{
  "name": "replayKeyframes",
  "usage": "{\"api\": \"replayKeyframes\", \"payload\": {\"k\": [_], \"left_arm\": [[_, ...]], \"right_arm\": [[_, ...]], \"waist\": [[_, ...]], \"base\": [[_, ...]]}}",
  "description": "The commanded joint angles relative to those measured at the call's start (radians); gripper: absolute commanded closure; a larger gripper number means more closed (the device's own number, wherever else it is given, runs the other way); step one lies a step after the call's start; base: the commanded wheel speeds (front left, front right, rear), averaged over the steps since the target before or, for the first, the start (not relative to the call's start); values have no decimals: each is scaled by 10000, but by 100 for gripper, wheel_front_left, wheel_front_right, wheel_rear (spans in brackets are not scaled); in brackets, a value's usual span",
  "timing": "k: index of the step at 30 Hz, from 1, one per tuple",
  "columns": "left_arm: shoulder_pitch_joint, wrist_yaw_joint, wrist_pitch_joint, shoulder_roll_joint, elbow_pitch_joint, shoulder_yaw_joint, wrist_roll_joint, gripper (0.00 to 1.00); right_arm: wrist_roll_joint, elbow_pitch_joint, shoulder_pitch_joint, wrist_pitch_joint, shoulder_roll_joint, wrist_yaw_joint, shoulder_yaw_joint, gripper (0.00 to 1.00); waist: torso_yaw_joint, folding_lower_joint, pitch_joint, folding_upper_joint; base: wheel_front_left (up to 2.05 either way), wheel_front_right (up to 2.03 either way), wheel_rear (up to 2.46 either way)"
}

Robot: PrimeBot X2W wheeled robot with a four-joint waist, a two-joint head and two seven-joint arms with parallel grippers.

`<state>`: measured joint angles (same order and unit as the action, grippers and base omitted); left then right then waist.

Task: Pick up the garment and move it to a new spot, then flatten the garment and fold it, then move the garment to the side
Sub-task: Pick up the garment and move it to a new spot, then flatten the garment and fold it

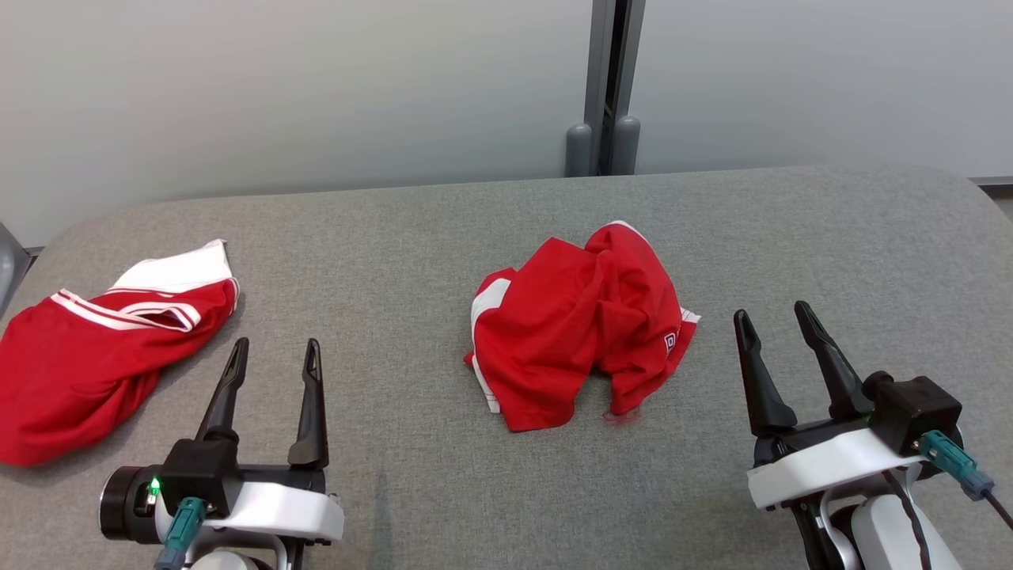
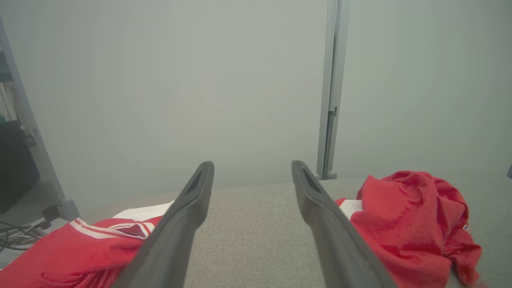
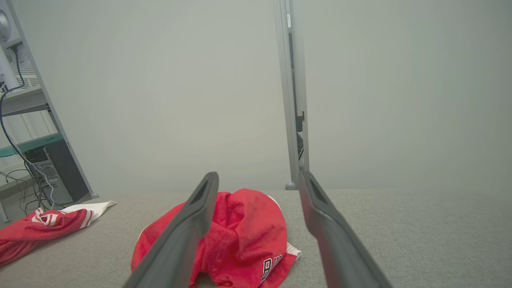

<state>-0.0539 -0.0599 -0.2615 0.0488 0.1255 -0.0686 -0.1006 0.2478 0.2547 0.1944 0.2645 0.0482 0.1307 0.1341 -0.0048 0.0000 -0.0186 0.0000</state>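
The crumpled red jersey (image 1: 570, 332), with a scrap of lettering at its right hem, is heaped mid-table on the grey fabric-covered table (image 1: 831, 237), between the grippers and touched by neither. The left gripper (image 1: 277, 344) and right gripper (image 1: 771, 310) are spread wide and empty. A clean pickup is probably best made by pinching a raised fold near the top, not the flat hem. The second red jersey (image 1: 79, 364) at far left should be avoided.

- Grey woven fabric surface (image 1: 411, 237), rounded at its far corners.
- Pale grey wall panels (image 1: 277, 87) behind it, split by an upright grey metal post (image 1: 609, 71).
- Crumpled red garment with white-striped trim (image 1: 87, 356), lying at the surface's left edge.
- Black box-shaped unit (image 2: 16, 164) beyond the left end.
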Motion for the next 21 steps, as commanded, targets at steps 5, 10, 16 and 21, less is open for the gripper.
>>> {"api": "replayKeyframes", "payload": {"k": [5, 10, 16, 21], "left_arm": [[-49, -3, -26, 30, 86, -38, -53, 0], [-70, 19, -26, 32, 104, -91, -69, 0], [-81, 53, -26, 31, 204, -264, -31, 0], [-232, 59, -26, 33, 287, -627, -87, 0]], "right_arm": [[44, -22, -84, 17, 46, 1, -21, 0], [51, -50, -117, 17, 45, 1, -26, 0], [-8, 141, -95, 17, 46, 1, 24, 0], [-9, 1108, 149, 17, 48, 1, 270, 0]], "waist": [[-12, 0, 18, 0], [30, 0, -5, 0], [135, 0, -57, 0], [455, 0, -256, 0]], "base": [[0, 0, 0], [0, 0, 0], [0, 0, 0], [0, 0, 0]]}}
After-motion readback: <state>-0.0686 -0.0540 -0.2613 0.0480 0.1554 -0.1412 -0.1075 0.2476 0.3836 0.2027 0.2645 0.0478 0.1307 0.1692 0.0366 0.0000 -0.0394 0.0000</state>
